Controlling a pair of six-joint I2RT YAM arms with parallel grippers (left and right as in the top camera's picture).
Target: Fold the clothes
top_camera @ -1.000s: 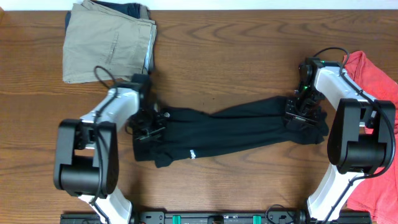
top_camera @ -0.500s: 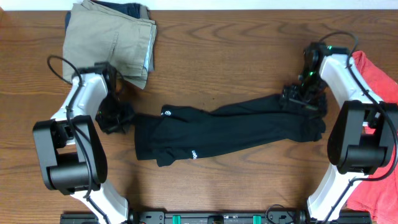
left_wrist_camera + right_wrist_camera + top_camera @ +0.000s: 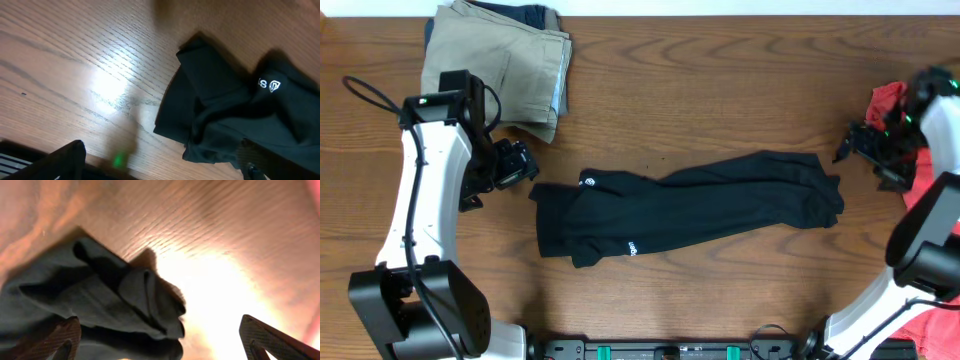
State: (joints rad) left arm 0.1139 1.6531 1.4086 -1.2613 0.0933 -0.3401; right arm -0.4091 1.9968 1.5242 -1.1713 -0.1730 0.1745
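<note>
Black garment (image 3: pixel 690 205): it lies stretched long across the middle of the table (image 3: pixel 700 80), in front of you, with neither gripper on it.
Left gripper (image 3: pixel 508 165): the jaws stand wide apart and hold nothing. It hangs just beside the garment's left end, over bare wood, and touches no cloth.
Left end: this is the broad end, with a small white logo (image 3: pixel 587 181) near its edge. The cloth is rumpled and doubled over itself here, so I judge you would need to pinch a single corner of the edge, not the whole heap.
Handling: judge it soft, light and limp. It will sag and drag on the wood rather than keep its shape, and a thin layer may slip from a shallow pinch. Take a deep bite on the hem.
Middle: narrow and creased; a poor place to grip.
Right end: bunched into thick folds. The outer corner looks the best hold for you.
Right gripper (image 3: pixel 868 152): it too is spread wide and empty. It sits apart from the garment's right end, near the red shirt (image 3: pixel 892 98), with no cloth between the fingers.
</note>
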